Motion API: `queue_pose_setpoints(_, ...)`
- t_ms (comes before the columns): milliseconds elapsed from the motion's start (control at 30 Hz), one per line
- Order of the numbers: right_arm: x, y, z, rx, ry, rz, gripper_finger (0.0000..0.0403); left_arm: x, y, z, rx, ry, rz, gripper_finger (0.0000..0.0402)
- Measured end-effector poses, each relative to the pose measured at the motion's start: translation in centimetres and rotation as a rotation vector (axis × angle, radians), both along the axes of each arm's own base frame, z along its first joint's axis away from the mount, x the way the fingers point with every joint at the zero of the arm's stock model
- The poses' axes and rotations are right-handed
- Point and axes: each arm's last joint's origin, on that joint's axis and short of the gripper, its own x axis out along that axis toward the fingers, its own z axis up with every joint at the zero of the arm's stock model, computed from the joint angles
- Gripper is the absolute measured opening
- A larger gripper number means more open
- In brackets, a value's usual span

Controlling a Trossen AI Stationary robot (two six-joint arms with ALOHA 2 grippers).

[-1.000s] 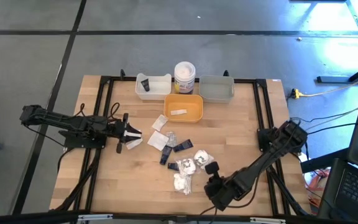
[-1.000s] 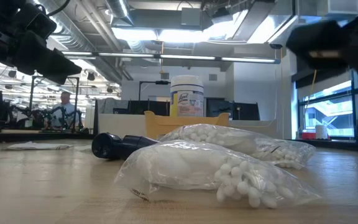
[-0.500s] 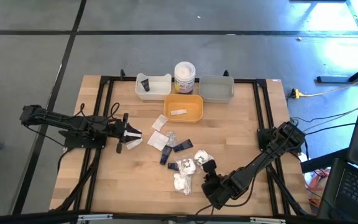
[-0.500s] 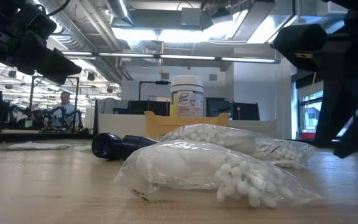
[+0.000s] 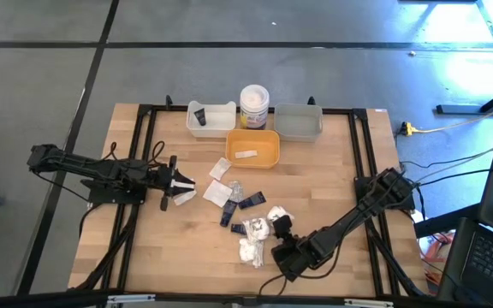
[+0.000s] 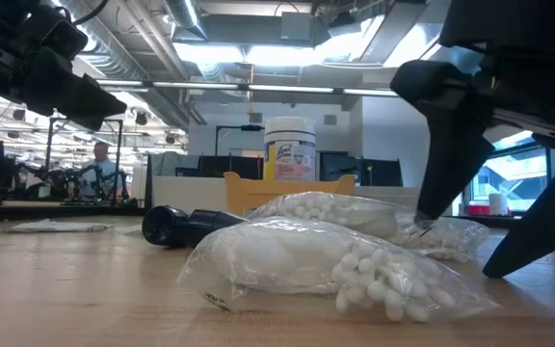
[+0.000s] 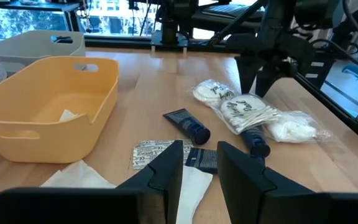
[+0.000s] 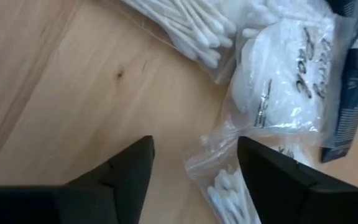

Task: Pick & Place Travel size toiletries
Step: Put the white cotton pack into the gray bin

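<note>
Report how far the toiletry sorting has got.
Done: one black tube lies in the white tray and one sachet in the yellow tray. In hand: the left gripper holds nothing; the right gripper, jaws open, is at the clear bags. Left: those bags and several tubes on the table; the grey tray looks empty.

Back edge of the table has two trays: the white tray on the left, the grey tray on the right, with the jar between them. The yellow tray sits just in front of the jar (one sachet lying in it). In front of that, mid-table, the black tubes, flat sachets and clear-wrapped packs lie in a loose cluster. The left gripper is left of the cluster, the right gripper at its right edge.
</note>
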Motion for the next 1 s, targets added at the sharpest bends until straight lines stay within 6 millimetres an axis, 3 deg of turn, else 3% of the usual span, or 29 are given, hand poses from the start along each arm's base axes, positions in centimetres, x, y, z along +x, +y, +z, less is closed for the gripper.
queue_pose_setpoints(200,0.2,-0.2,-0.1,-0.058,-0.054,-0.025,0.0225,0.0,0.0,0.0,0.001,0.002,0.0,0.0098)
queue_pose_setpoints(1000,0.0,-1.5,-0.6,-0.022,0.011,-0.173,0.0009,0.0,0.0,0.0,0.001,0.002,0.0,0.0096)
